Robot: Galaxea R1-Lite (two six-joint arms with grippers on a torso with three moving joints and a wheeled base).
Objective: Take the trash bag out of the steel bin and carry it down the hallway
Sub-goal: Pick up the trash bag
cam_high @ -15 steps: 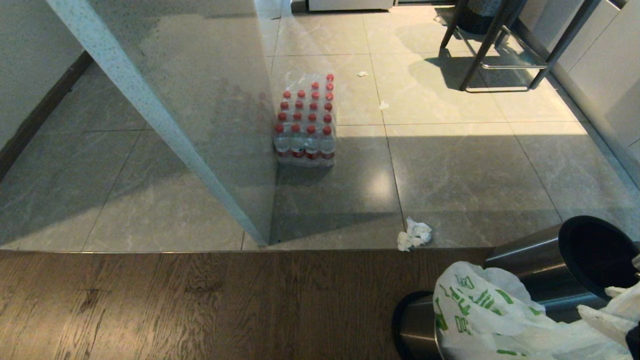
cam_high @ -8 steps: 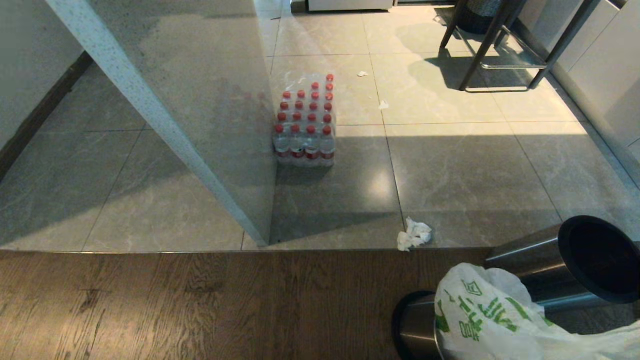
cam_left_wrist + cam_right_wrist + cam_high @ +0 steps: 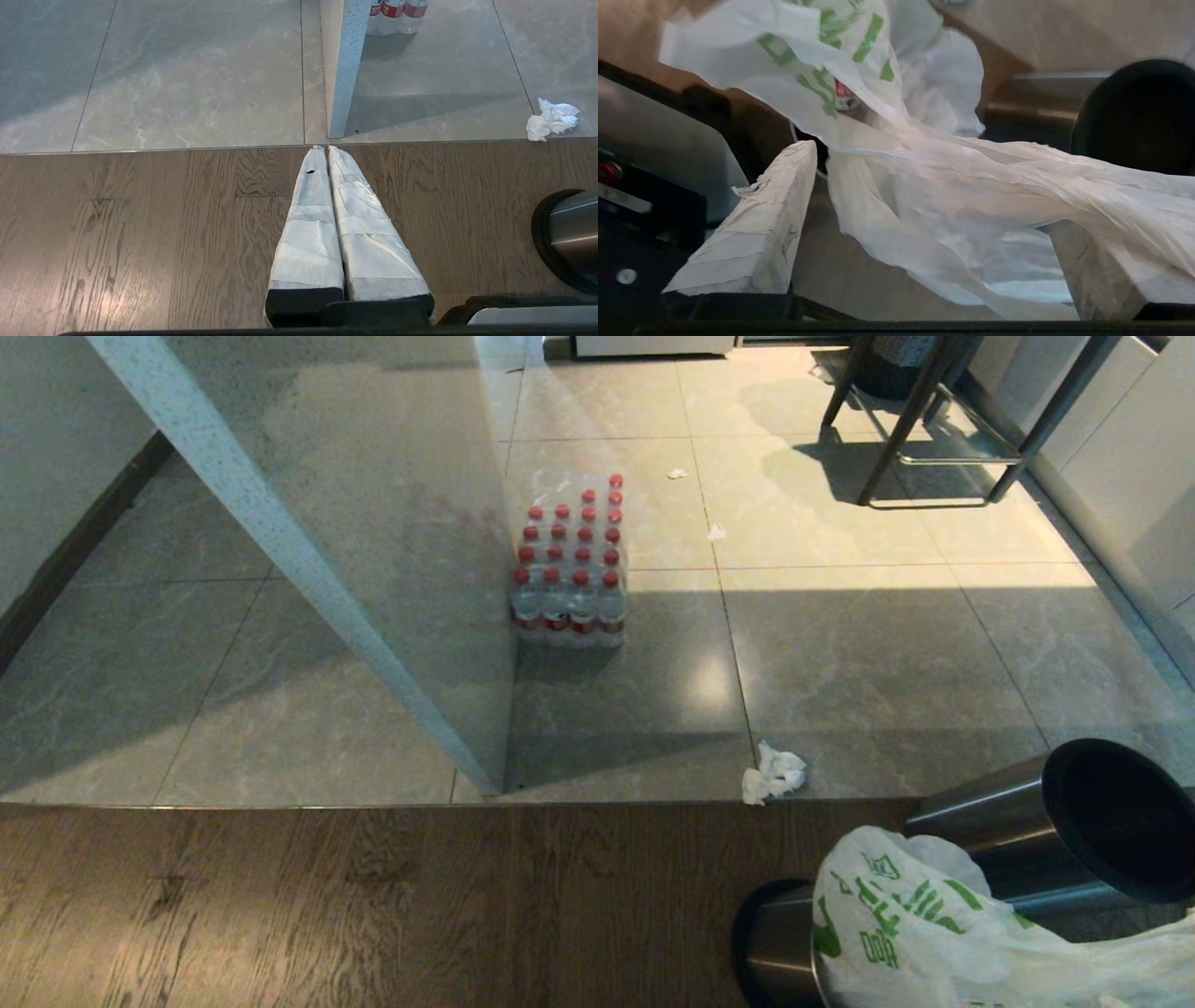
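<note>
Lying across the steel bin (image 3: 784, 943), the trash bag (image 3: 896, 933), right gripper (image 3: 924, 224) jaws apart, left gripper (image 3: 325, 151) jaws together.

bottle pack (image 3: 569, 565) (red caps), crumpled tissue (image 3: 773, 773)

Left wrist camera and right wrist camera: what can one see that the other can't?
Only the left wrist view shows the left gripper shut over the wood floor, the crumpled tissue and the bottle pack. Only the right wrist view shows the trash bag draped between the open right gripper fingers, and a second bin's dark opening. Both show a steel bin.
</note>
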